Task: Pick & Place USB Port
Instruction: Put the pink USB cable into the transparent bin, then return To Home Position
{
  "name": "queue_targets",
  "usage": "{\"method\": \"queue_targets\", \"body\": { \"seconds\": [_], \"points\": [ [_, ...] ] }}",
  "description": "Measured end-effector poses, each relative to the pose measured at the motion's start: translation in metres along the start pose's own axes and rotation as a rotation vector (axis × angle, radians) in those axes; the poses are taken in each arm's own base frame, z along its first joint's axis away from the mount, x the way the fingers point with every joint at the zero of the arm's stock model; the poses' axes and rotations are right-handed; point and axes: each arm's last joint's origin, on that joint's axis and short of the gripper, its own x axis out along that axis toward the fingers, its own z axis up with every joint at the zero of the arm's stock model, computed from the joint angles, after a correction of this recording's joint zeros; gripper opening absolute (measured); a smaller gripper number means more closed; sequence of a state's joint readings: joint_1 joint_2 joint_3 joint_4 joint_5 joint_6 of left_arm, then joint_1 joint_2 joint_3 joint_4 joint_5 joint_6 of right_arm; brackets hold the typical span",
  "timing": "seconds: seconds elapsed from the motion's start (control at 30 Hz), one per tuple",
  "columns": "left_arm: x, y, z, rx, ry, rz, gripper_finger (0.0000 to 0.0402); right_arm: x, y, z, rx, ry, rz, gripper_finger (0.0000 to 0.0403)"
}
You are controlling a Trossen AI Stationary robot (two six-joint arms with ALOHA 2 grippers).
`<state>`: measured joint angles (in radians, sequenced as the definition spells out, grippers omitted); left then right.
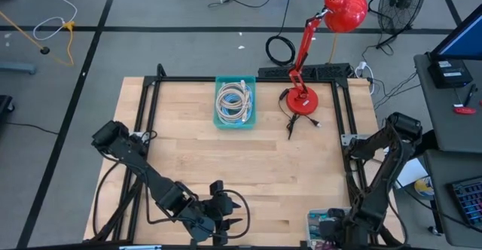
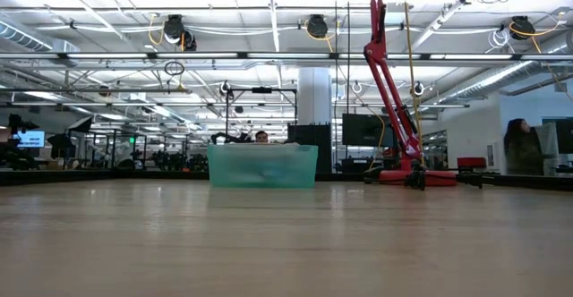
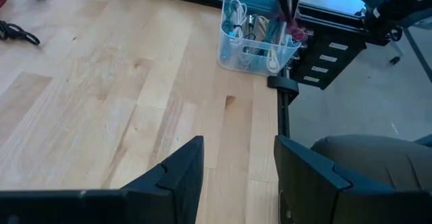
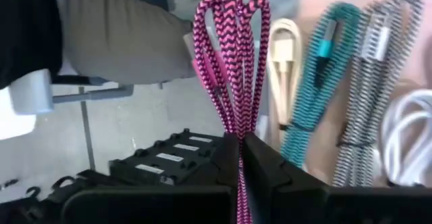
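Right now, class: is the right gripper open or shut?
Shut. In the right wrist view, the right gripper has both dark fingers pinched on a pink braided cable, lifted above the clear cable bin.

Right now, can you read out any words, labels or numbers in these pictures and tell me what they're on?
None can be read.
White labels on the black drawer unit in the right wrist view: too blurred to read.
Monitor far back in the low view: too small to read.
The pink braided cable in the right end effector shows no print.

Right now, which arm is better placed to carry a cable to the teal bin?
The right. Its gripper is shut on the pink braided cable; the left gripper is open and holds nothing.
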<state>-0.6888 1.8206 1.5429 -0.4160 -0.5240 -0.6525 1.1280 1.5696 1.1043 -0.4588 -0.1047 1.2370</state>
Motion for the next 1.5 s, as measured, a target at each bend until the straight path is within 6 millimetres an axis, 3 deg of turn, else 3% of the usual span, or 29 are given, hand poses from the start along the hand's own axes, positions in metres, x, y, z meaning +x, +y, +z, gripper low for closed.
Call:
{"method": "queue_targets", "body": {
  "seconds": [0.3,0.53,1.03,1.17,1.3,1.5],
  "points": [
    [0.0,0.0,0.0,0.0,-0.001,0.0,0.0184,0.012,-0.022,-0.007,0.054,0.035,-0.068,0.0],
    [0.0,0.0,0.0,0.0,-0.001,0.0,0.0184,0.022,-0.034,-0.011,0.143,0.074,-0.026,0.0006],
    [0.0,0.0,0.0,0.0,-0.003,0.003,0.0184,0.016,-0.032,-0.001,0.147,-0.02,0.018,0.0138],
    [0.0,0.001,0.001,0.001,-0.031,0.039,0.0184,0.001,-0.028,0.015,0.028,-0.124,0.105,0.016],
    [0.0,0.002,0.002,0.013,-0.054,0.068,0.0184,-0.029,-0.023,0.04,-0.197,-0.356,0.188,0.0163],
    [0.0,0.002,0.002,0.025,-0.058,0.068,0.0184,-0.089,-0.034,0.067,-0.471,-0.781,0.025,0.0141]
  ]
}}
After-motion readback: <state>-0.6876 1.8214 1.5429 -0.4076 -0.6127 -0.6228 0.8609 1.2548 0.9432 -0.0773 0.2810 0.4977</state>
